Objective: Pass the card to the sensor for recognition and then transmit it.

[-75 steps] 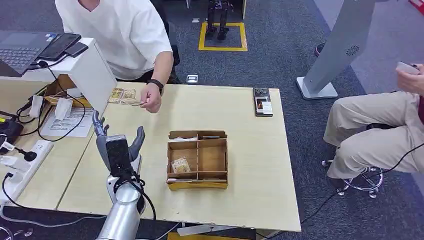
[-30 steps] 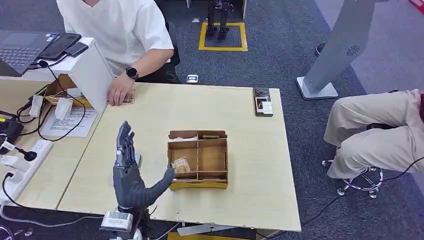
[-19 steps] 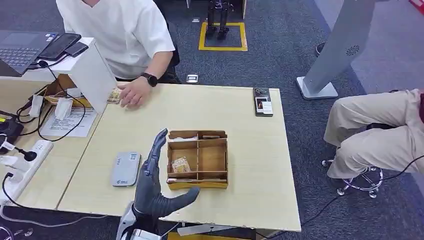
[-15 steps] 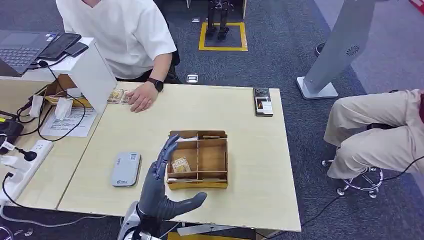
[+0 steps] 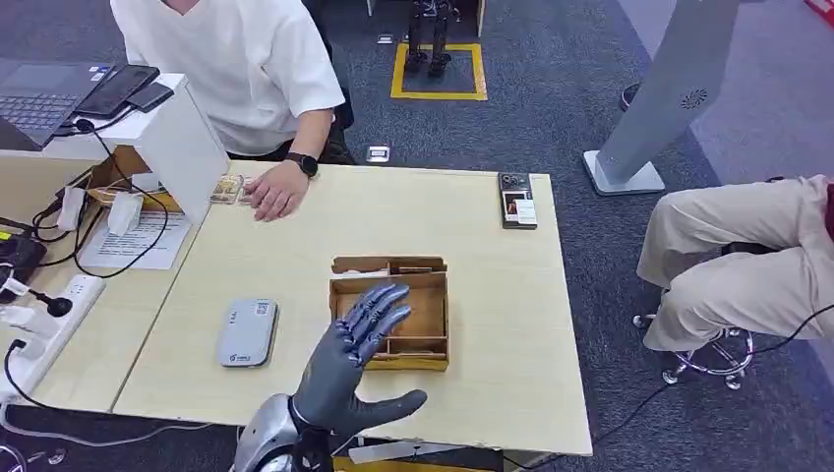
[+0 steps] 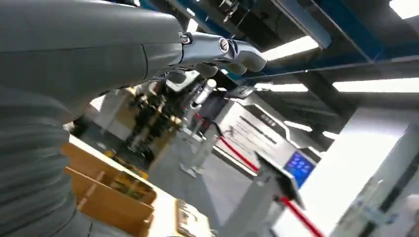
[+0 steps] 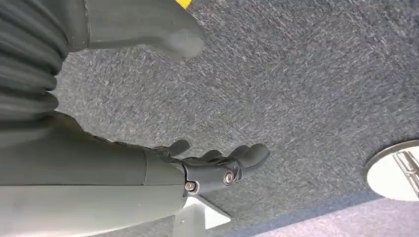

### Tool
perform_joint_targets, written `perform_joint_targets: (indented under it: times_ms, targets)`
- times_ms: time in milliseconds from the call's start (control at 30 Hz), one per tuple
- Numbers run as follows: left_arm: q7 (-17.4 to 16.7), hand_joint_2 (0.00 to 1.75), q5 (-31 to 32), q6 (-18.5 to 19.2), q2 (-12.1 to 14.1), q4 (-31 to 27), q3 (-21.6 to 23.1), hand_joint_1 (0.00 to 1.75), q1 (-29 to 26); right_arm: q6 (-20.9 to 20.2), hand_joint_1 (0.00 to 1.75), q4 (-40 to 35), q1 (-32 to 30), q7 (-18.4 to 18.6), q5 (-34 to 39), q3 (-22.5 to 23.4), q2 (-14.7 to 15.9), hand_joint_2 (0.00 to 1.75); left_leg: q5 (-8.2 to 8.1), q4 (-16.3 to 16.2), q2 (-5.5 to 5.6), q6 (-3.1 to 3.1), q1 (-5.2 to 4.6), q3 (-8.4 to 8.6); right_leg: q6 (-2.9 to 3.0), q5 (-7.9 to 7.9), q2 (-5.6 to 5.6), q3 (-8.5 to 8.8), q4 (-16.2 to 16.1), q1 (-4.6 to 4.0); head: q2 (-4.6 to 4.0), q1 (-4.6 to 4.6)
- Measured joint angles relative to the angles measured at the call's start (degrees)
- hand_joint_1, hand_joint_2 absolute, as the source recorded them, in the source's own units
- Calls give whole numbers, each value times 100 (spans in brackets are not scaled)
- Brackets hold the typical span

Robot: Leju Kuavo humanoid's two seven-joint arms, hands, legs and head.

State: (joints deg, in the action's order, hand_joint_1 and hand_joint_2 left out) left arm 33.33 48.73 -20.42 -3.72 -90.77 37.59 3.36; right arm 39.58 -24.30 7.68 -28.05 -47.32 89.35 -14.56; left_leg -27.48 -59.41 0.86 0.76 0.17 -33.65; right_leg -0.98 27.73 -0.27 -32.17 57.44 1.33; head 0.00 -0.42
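Observation:
My left hand (image 5: pixel 354 359) hovers over the front left part of the cardboard divider box (image 5: pixel 425 317), fingers spread and holding nothing. It hides the compartment where a small patterned card lay earlier. In the left wrist view the left hand (image 6: pixel 207 49) is open with its fingers tilted upward. A flat grey sensor pad (image 5: pixel 247 332) lies on the table to the left of the box. My right hand (image 7: pixel 217 165) hangs over grey carpet, fingers loosely extended and empty.
A person in a white shirt sits at the far side, one hand (image 5: pixel 276 192) resting on the table beside a few cards (image 5: pixel 227 189). A black device (image 5: pixel 516 200) lies at the table's far right. Cables and a power strip (image 5: pixel 49 315) lie left. Another person's legs (image 5: pixel 738 256) are at right.
My left hand has swung right, from above the grey sensor pad to over the box, uncovering the pad and covering the card. The person's hand has shifted slightly by the cards.

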Motion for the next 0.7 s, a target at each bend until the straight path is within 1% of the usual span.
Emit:
perform_joint_targets:
  times_ms: [67,200,300,333,400,433,533,600,700]
  targets:
    - [-105,175,196,-52,4,98,28,0,37,0,0,2,-1,33,-5,0,2,175,0,0,0,0,0,0,0,0,0,0,0,0,2,-2]
    - [-133,175,264,-68,20,214,46,0,79,0,0,4,-1,40,-7,0,2,175,0,0,0,0,0,0,0,0,0,0,0,0,0,0]
    - [-391,175,649,-162,24,282,72,0,116,0,0,4,-2,42,-15,0,2,175,0,0,0,0,0,0,0,0,0,-1,0,0,0,-2]
    - [-516,175,837,-197,31,315,96,0,139,0,0,4,-2,46,-18,0,2,175,0,0,0,0,0,0,0,0,0,-1,0,0,0,-2]
    - [-886,175,1404,-315,37,396,136,0,210,0,0,4,-2,77,-35,0,2,175,0,0,0,0,0,0,0,0,0,-1,0,0,2,-2]
    - [-1222,175,1906,-373,42,465,151,0,251,0,0,2,-2,105,-55,0,2,175,0,0,0,0,0,0,0,0,0,-1,0,0,2,0]
    - [-1775,175,2645,-468,44,645,227,0,367,0,0,0,-5,158,-70,0,0,175,0,0,0,0,0,0,0,0,0,-1,0,0,2,0]
    - [-1966,175,2849,-490,46,760,275,0,422,0,0,-7,-5,171,-79,0,0,175,0,0,0,0,0,0,0,0,1,-1,0,0,0,-2]
    - [-2041,175,2928,-522,48,859,330,0,485,0,0,-11,-9,197,-83,0,0,175,0,0,-1,0,0,0,0,-1,2,-1,0,0,0,0]
